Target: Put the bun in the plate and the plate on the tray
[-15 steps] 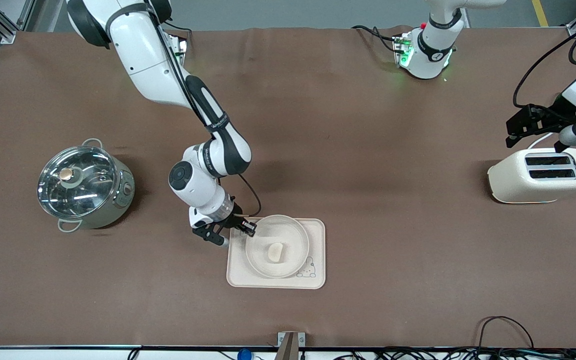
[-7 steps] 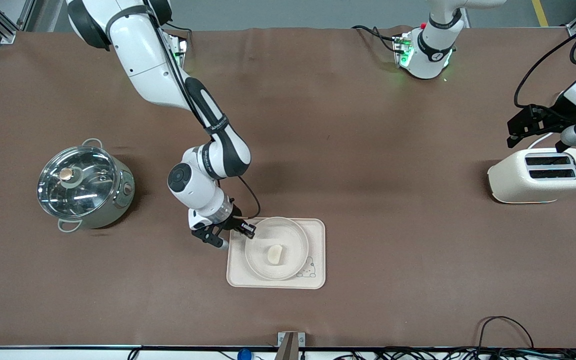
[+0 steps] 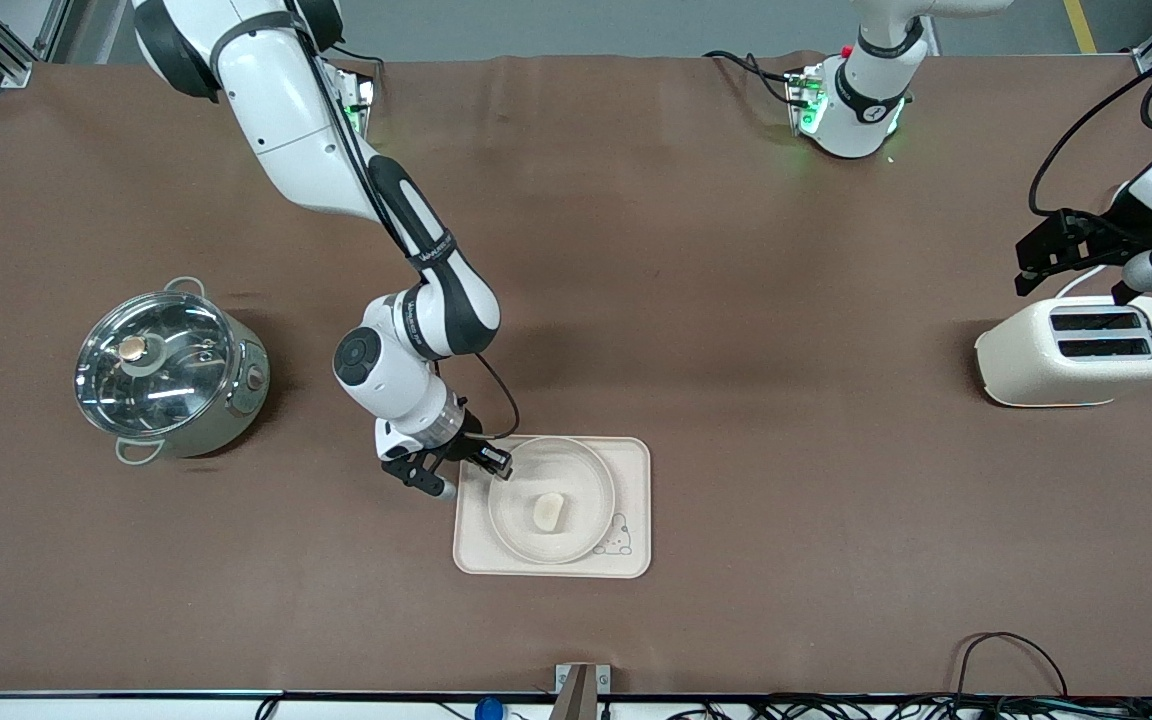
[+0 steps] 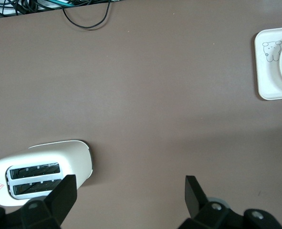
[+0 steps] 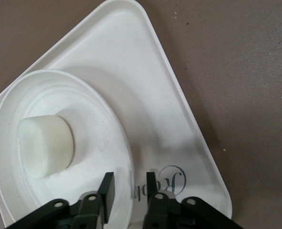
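The round cream plate (image 3: 576,462) lies on the rabbit-printed tray (image 3: 631,470), and the small white bun (image 3: 548,511) rests in the plate's middle. My right gripper (image 3: 496,465) is low at the plate's rim, on the side toward the right arm's end of the table. In the right wrist view the bun (image 5: 45,145) sits in the plate (image 5: 95,119) on the tray (image 5: 145,95). There my right gripper (image 5: 130,183) is open, one finger on each side of the rim with a gap on both sides. My left gripper (image 4: 129,188) waits open above the toaster (image 3: 1081,350).
A steel pot with a glass lid (image 3: 168,370) stands toward the right arm's end of the table. The cream toaster (image 4: 40,167) stands at the left arm's end. Cables (image 3: 1016,650) lie along the table edge nearest the front camera.
The plate with the bun has come down flat onto the tray. My right gripper's fingers have parted from the rim. The left arm has not moved.
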`<state>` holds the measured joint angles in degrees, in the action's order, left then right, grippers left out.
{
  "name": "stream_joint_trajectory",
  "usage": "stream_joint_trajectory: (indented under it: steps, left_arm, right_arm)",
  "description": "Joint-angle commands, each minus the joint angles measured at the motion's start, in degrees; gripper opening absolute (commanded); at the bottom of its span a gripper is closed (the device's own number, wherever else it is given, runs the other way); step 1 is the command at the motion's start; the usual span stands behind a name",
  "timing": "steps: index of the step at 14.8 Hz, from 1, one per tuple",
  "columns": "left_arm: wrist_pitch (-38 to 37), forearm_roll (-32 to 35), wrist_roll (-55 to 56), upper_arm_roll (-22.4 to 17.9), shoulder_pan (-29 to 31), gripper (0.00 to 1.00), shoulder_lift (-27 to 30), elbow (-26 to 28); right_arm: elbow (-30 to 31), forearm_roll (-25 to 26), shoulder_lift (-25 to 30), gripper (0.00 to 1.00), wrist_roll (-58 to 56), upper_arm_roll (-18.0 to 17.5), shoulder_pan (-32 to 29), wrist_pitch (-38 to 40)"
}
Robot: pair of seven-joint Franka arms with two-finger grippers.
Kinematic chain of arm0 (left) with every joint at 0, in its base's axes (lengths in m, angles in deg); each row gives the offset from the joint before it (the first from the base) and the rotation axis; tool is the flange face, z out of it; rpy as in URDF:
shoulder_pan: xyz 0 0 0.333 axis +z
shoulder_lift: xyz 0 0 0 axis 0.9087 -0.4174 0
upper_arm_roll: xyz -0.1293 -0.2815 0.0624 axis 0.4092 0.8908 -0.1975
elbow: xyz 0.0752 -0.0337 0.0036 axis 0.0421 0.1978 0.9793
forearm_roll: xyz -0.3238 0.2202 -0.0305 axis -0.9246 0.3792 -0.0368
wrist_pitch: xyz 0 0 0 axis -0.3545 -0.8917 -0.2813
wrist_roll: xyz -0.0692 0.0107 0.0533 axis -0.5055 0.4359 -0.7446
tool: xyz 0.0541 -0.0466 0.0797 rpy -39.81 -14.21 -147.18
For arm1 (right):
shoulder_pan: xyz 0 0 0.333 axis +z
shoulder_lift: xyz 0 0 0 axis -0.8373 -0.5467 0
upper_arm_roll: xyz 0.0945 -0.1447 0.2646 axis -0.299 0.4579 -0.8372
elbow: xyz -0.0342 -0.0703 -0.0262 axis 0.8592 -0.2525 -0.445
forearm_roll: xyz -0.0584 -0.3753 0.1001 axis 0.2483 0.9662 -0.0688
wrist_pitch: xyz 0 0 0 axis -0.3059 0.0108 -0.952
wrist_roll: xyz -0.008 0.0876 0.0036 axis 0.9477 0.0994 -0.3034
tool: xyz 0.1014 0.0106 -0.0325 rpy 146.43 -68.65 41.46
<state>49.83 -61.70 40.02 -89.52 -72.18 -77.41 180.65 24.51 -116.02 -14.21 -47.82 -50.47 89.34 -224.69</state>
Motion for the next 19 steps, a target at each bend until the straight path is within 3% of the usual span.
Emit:
stream_joint_trajectory:
  steps: [1, 2, 4, 6, 11, 12, 16, 19]
  left_arm:
    - [-0.96, -0.83, 0.31, 0.30, 0.44, 1.00, -0.49, -1.24]
    - [-1.05, -0.83, 0.39, 0.30, 0.44, 1.00, -0.49, -1.24]
    - [-1.05, -0.91, 0.31, 0.30, 0.44, 1.00, -0.49, -1.24]
    - [-1.22, -1.00, 1.09, 0.30, 0.35, 1.00, -0.49, -1.24]
    - [-1.40, -0.83, 3.12, 0.30, 0.26, 1.00, -0.40, -1.24]
    - [-1.40, -0.74, 3.03, 0.30, 0.26, 1.00, -0.49, -1.24]
    - [-1.40, -0.65, 3.38, 0.30, 0.18, 1.00, -0.49, -1.33]
    - [-1.49, -0.56, 3.30, 0.30, 0.26, 1.00, -0.49, -1.33]
  right_arm:
    - [-1.07, -2.32, -0.19, 0.79, -0.56, -1.00, -0.84, 0.01]
    - [-1.07, -3.90, -0.02, 0.89, -0.56, -0.91, -0.67, 0.01]
    - [-0.37, -5.49, 1.38, 0.96, -0.91, -0.91, -0.23, 0.09]
    - [1.99, -5.49, 6.55, 1.00, -0.47, -0.91, 0.47, 1.84]
    - [16.83, -3.66, 27.80, 1.00, -1.26, 0.49, -1.54, 13.33]
    - [18.60, -0.78, 31.94, 1.00, -1.52, 1.89, -2.42, 18.24]
    - [16.17, 21.88, 43.55, 1.00, -5.10, 6.91, -9.08, 44.50]
    - [15.98, 24.38, 50.94, 1.00, -18.87, 6.04, -19.43, 56.66]
